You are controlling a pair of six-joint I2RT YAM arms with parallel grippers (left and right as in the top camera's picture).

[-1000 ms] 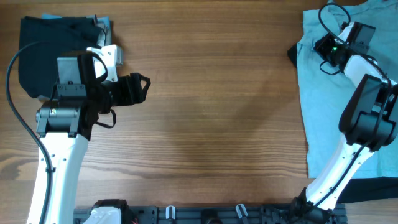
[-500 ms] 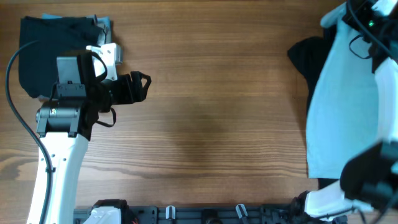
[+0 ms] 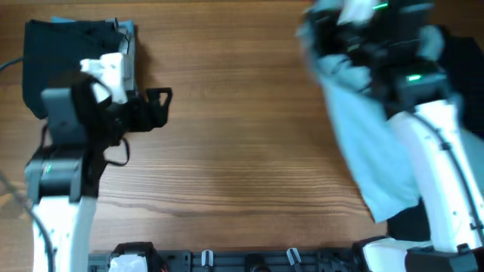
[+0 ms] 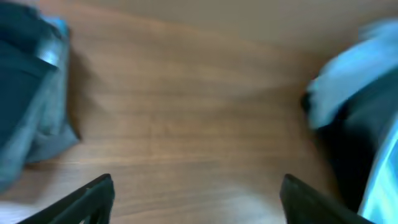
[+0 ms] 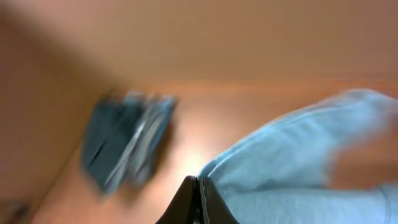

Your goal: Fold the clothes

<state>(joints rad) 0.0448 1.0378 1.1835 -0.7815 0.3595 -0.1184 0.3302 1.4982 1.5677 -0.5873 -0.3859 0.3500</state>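
Now the right tool [image 5: 198,182], pinching the shirt [image 3: 363,143], has swung it leftward over the desk [image 3: 242,159]. Meanwhile the left tool [image 3: 160,108] has spread wider.

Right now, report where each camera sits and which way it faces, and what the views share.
Overhead: above the table, facing straight down; left arm and right arm show.
Left wrist: behind the open left gripper, looking low across the table; its two fingertips show.
Right wrist: behind the right gripper, shut on the light-blue T-shirt, facing across the table; its fingertips show.
Shared: all three see that T-shirt and the folded dark pile.
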